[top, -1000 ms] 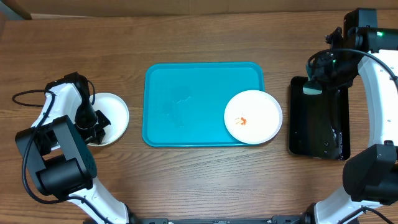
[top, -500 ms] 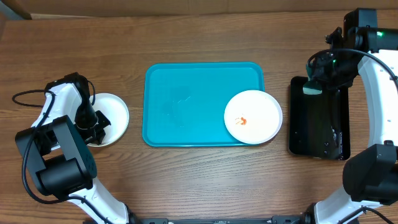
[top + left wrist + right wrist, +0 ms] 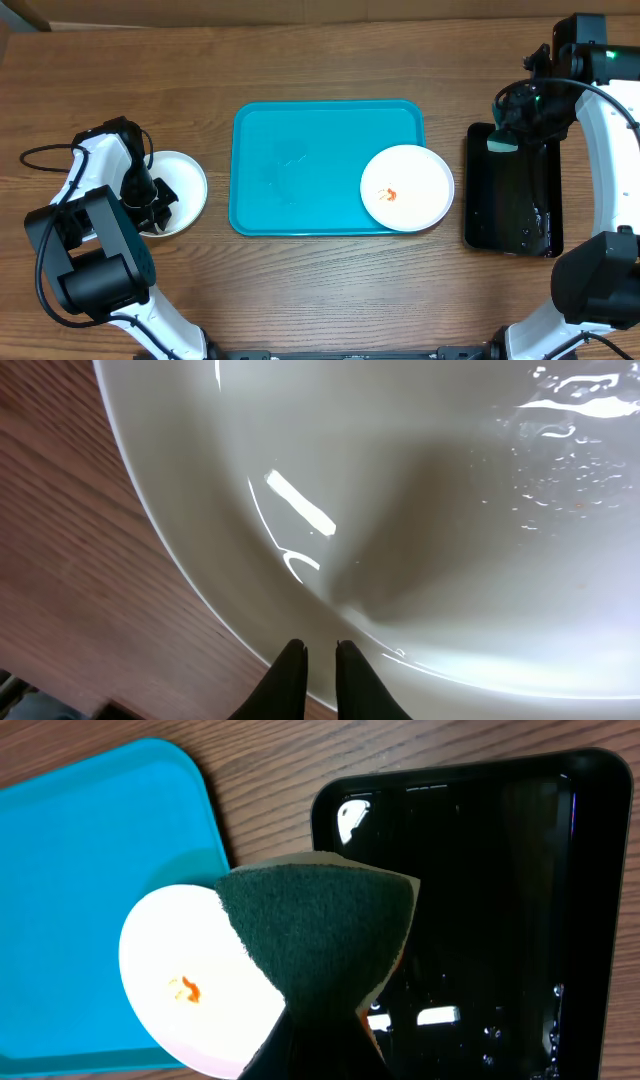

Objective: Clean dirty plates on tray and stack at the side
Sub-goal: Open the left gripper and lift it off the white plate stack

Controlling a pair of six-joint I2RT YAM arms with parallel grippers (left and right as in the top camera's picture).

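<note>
Right gripper [image 3: 312, 1038] clamps a green scouring sponge [image 3: 315, 920] over the glossy black rectangular tray [image 3: 500, 900]. At frame left, the left gripper [image 3: 317, 655] sits nearly closed at the rim of the round white plate [image 3: 400, 510].

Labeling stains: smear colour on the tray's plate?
Orange-red smear on the white plate; clearest in right wrist view.

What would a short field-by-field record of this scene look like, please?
turquoise tray: table centre, holds one plate
dirty plate: orange smear, on tray's right end, overhanging the rim
side plate: white, on table left of tray
left end effector: at side plate's rim, grip unclear
right end effector: shut on green sponge, over black tray
</note>
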